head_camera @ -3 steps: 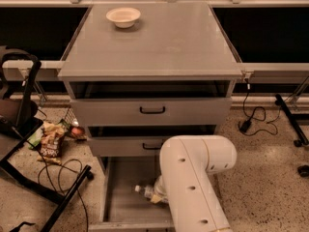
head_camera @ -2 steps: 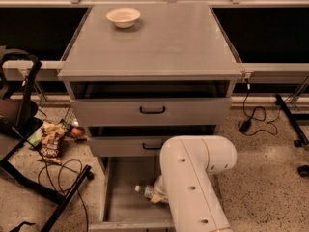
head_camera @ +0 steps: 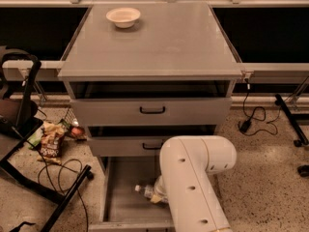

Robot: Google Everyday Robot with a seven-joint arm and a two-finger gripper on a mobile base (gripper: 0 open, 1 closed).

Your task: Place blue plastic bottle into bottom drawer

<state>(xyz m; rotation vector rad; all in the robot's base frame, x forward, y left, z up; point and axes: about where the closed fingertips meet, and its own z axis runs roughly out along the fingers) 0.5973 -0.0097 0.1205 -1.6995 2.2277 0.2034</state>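
The bottom drawer [head_camera: 120, 204] is pulled open below the two shallower drawers, and its flat grey floor shows. The blue plastic bottle [head_camera: 147, 192] lies on its side inside the drawer, with its white cap pointing left. My gripper [head_camera: 159, 195] is down in the drawer at the bottle's right end and is mostly hidden behind my white arm [head_camera: 193, 187]. I cannot tell whether it still holds the bottle.
A white bowl [head_camera: 123, 17] sits on the cabinet top [head_camera: 159, 42]. The top drawer [head_camera: 152, 111] and middle drawer [head_camera: 125, 145] stand slightly open. Snack bags [head_camera: 50, 141], cables and a black chair base [head_camera: 29, 178] lie on the floor to the left.
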